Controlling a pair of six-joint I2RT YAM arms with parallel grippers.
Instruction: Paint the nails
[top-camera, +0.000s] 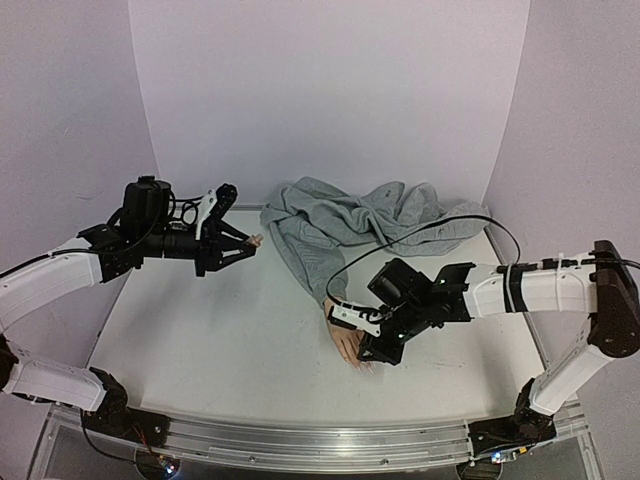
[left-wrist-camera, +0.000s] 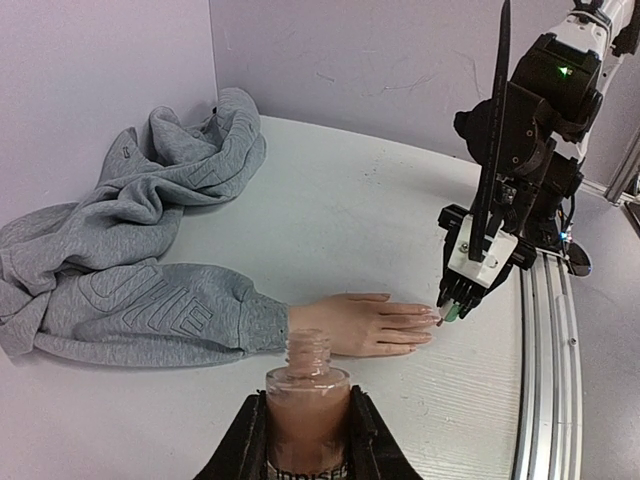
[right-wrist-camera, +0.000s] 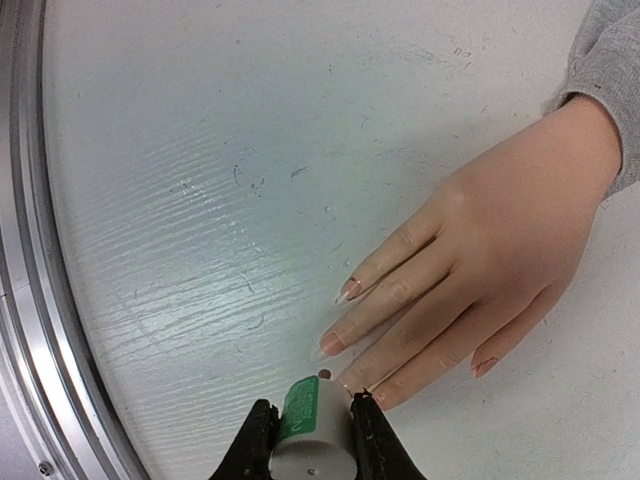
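1 R pincer (right-wrist-camera: 308, 425) at nails (right-wrist-camera: 350, 288) | front rail (right-wrist-camera: 30, 300) nr | bare table (top-camera: 200, 330) L

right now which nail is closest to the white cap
The nail of the third finger down in the right wrist view: its tip sits beside the white cap; the others lie farther off.
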